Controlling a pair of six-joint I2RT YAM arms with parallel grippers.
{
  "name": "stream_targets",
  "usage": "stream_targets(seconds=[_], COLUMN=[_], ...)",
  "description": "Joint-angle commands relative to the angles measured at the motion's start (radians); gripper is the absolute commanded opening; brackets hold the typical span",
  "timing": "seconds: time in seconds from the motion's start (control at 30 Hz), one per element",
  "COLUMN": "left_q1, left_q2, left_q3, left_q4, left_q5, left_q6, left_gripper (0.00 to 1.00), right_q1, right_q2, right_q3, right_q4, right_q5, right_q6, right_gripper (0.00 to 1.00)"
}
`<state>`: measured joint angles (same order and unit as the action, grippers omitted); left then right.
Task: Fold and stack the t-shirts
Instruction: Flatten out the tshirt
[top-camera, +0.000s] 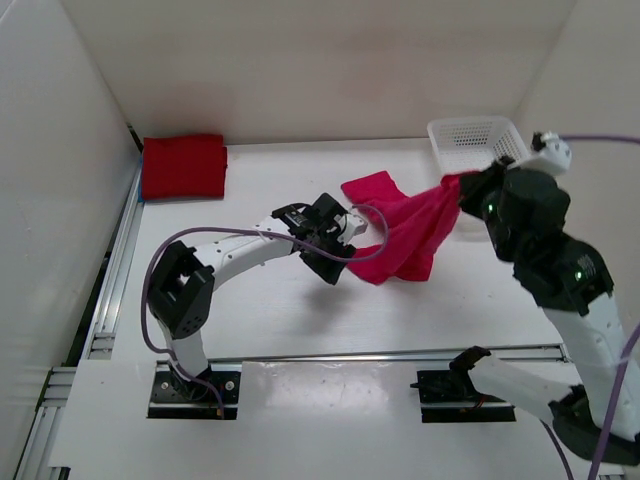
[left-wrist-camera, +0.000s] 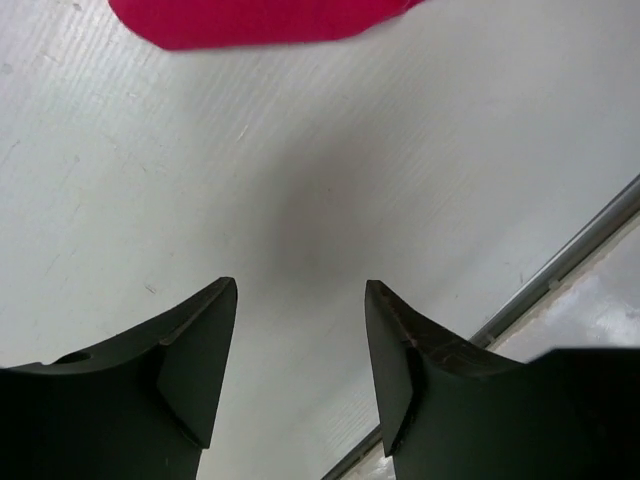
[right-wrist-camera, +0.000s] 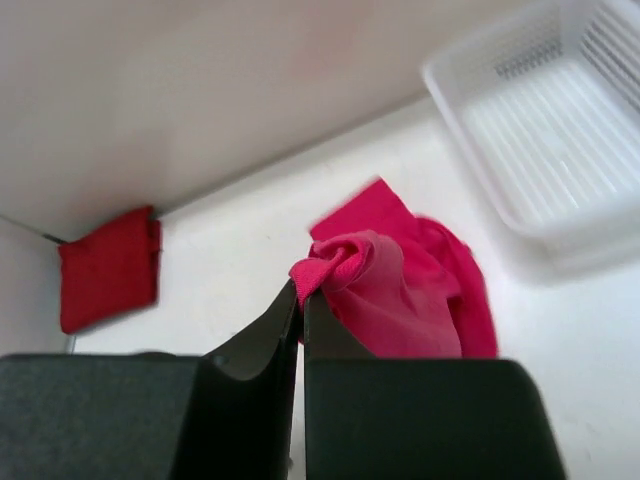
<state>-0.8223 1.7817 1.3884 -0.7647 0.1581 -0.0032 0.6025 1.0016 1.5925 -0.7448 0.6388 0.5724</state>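
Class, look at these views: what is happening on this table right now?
The right gripper is shut on a bunched edge of the pink t-shirt and holds it up, the cloth trailing down toward the table. The left gripper hovers beside it with open, empty jaws. A dark red t-shirt lies folded in the far left corner, and a white basket sits empty at the far right.

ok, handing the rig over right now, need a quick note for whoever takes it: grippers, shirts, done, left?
Right gripper: shut on a bunched edge of the pink shirt, holding it up near the white basket.
Left gripper: open, empty, over bare table beside the pink shirt.
Dark red shirt: folded, far-left corner.
Done: red folded.
Left: fold pink, stack it on red. No other shirt in view.
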Motion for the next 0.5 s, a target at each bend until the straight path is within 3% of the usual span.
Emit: stream_targets(seconds=[0.0, 0.07, 0.17, 0.2, 0.27, 0.37, 0.47], left_q1=[0.043, 0.087, 0.14, 0.14, 0.153, 0.153, 0.153], left_q2=[-0.047, -0.012, 0.08, 0.111, 0.215, 0.356, 0.442], left_q3=[-0.003, 0.029, 0.128, 0.165, 0.297, 0.475, 0.537], left_q4=[-0.004, -0.004, -0.004, -0.004, -0.025, -0.091, -0.1], left_q5=[0.069, 0.081, 0.06, 0.06, 0.083, 0.107, 0.092], left_q6=[0.003, 0.003, 0.003, 0.003, 0.003, 0.003, 0.003], left_gripper=[0.64, 0.64, 0.77, 0.87, 0.92, 0.94, 0.94], right_q1=[0.002, 0.002, 0.002, 0.002, 0.002, 0.002, 0.002], right_q2=[-0.127, -0.179, -0.302, -0.322, -0.351, -0.354, -0.328], right_q3=[-0.197, -0.347, -0.5, -0.532, -0.606, -0.641, -0.641], right_q4=[-0.118, -0.168, -0.251, -0.263, -0.263, -0.288, -0.307], right_q5=[0.075, 0.075, 0.075, 0.065, 0.055, 0.045, 0.035], right_q6=[0.156, 0.272, 0.4, 0.417, 0.443, 0.468, 0.459], right_gripper=[0.0, 0.0, 0.0, 0.0, 0.0, 0.0, 0.0])
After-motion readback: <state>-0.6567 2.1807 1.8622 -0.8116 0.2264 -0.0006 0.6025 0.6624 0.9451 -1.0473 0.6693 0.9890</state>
